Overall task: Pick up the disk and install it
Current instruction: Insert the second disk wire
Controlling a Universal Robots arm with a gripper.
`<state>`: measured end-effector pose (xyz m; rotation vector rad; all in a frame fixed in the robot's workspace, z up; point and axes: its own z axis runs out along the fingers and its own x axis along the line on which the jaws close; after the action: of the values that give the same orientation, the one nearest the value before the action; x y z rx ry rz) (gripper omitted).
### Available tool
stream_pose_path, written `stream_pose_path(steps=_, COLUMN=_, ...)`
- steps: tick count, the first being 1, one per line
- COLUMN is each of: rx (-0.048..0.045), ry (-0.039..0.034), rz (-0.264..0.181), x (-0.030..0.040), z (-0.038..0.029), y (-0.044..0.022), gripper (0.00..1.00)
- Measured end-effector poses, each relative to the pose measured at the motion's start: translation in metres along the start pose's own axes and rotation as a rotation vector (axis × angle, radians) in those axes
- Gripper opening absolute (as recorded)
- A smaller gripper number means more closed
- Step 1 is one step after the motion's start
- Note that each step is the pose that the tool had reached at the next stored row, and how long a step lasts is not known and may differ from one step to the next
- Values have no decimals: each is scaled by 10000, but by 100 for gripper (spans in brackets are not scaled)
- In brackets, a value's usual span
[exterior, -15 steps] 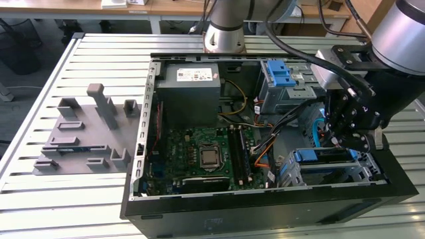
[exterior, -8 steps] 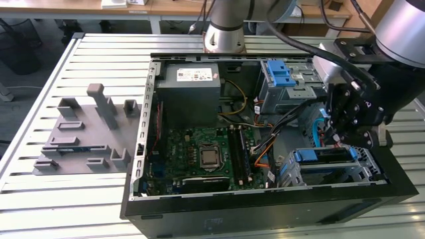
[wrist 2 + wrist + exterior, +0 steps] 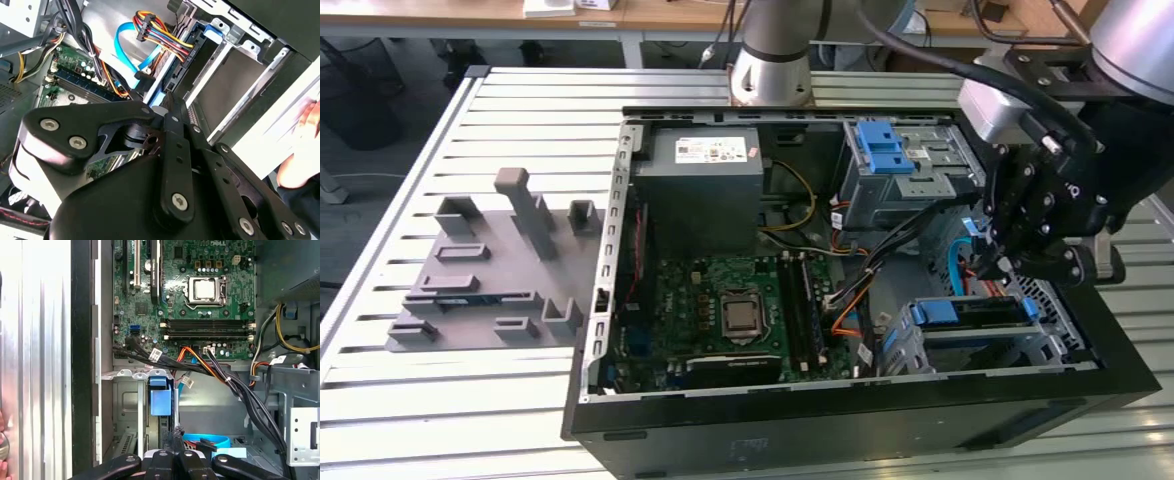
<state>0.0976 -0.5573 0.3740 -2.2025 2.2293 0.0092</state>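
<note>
Over the open computer case (image 3: 854, 400), the gripper (image 3: 1014, 262) hangs just above the drive cage (image 3: 987, 335). Jaws appear drawn together and empty. The disk (image 3: 974, 315) sits upright in the cage, blue bracket uppermost. Judged step: installation, seating nearly complete; final seating requires verification.
</note>
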Motion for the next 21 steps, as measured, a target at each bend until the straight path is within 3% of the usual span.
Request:
stream_pose_path(steps=5, rx=0, ry=-3, rz=0, x=-19, z=-60, y=3, gripper=11)
stream_pose_path(steps=15, rx=0, ry=-1, rz=0, x=-140, z=-99, y=6, gripper=11)
stream_pose_path(steps=21, rx=0, ry=1, rz=0, x=-275, z=-116, y=8, gripper=11)
